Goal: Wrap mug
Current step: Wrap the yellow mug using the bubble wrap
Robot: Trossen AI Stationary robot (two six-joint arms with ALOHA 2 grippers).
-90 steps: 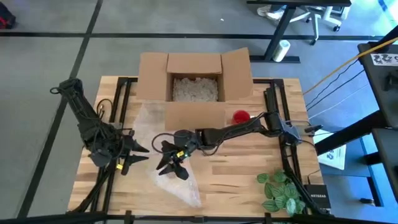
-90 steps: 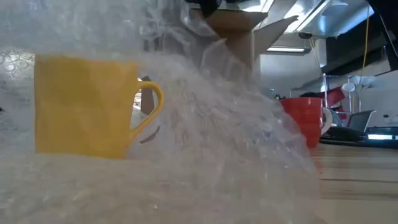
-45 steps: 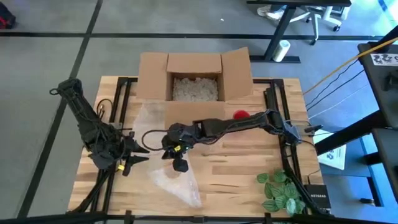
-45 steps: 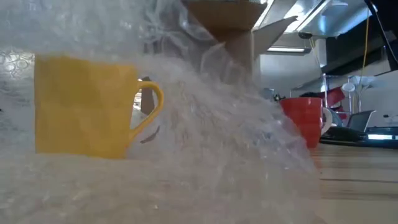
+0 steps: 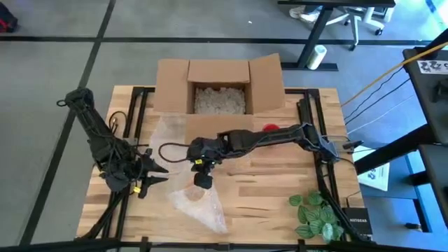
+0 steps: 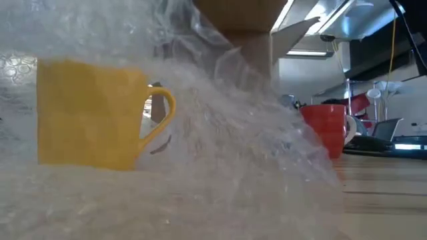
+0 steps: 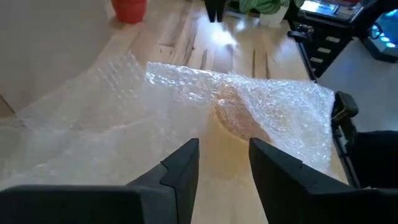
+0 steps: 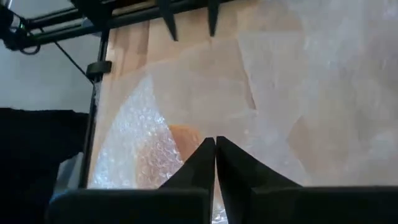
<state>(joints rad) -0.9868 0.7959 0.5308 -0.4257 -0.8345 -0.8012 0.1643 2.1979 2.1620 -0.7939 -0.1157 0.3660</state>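
While the left claw [image 5: 148, 172] waits released at nine o'clock on the surface [image 5: 266, 189], the right claw [image 5: 202, 180], clenched, hovers over bubble wrap [image 5: 199, 203] covering the yellow mug [image 6: 90, 113].

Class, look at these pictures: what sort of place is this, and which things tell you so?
Probably a robotics lab or office workspace set up for packing: a wooden slatted table bearing an open cardboard box of packing filler, a clear bubble wrap sheet, and black-legged desks on grey floor.
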